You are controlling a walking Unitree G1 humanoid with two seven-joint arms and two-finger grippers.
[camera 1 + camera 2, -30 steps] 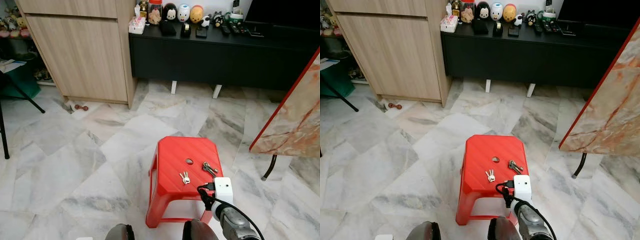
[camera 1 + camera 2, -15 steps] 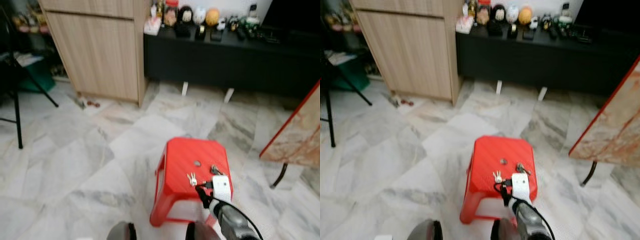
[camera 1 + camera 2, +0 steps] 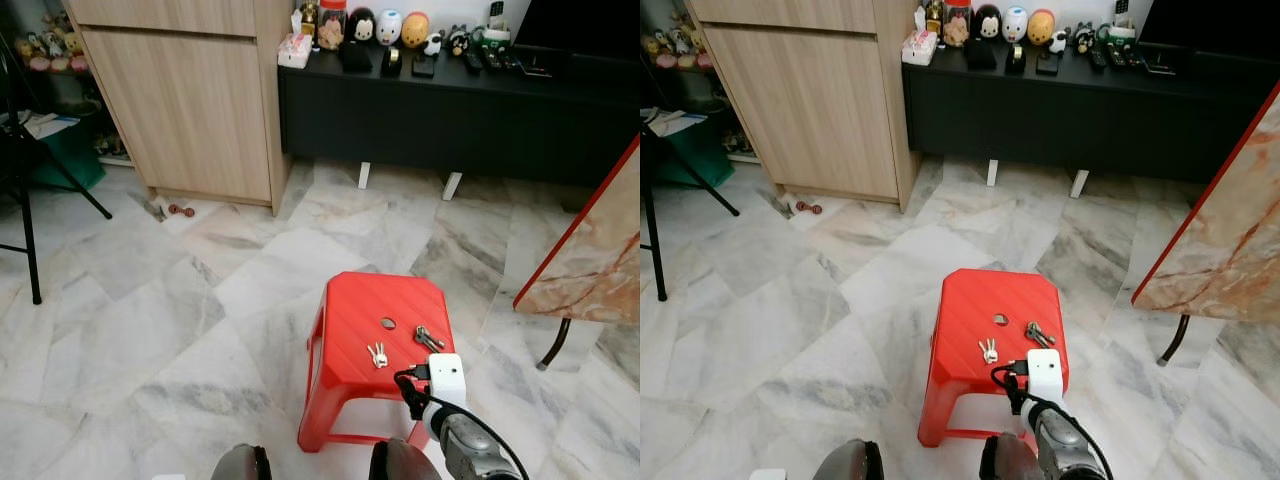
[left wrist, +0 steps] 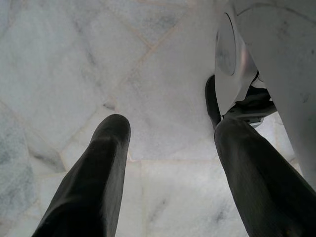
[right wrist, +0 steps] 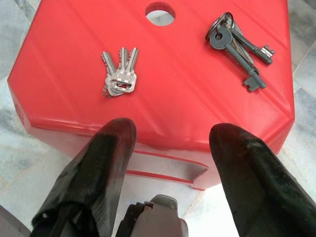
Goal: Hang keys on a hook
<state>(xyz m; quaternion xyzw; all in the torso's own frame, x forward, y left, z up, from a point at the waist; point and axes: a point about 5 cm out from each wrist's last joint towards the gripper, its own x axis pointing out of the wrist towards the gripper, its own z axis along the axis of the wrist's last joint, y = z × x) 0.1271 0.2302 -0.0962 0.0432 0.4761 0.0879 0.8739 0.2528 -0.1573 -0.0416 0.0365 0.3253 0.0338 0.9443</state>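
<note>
A red plastic stool point(image 3: 360, 310) stands on the marble floor in front of me. On its top lie a small bunch of silver keys point(image 3: 377, 354) point(image 5: 119, 78) and a bunch of dark, long-shafted keys point(image 3: 428, 339) point(image 5: 239, 47). My right gripper point(image 5: 175, 131) hovers open at the stool's near edge, just short of both bunches, with nothing between its fingers. The right arm point(image 3: 447, 390) reaches in from the lower right. My left gripper point(image 4: 173, 126) hangs open over bare floor beside my leg.
A wooden cabinet point(image 3: 190, 100) and a black low console point(image 3: 450, 110) carrying figurines line the far wall. A marble slab with a red edge point(image 3: 590, 260) leans in at the right. Black stand legs point(image 3: 25, 200) are at the left. My left gripper's fingertips point(image 3: 240, 465) show at the bottom.
The whole view has shifted and was blurred half a second ago, so the camera moved. The keys lie as before, and my right gripper stays at the stool's near edge.
</note>
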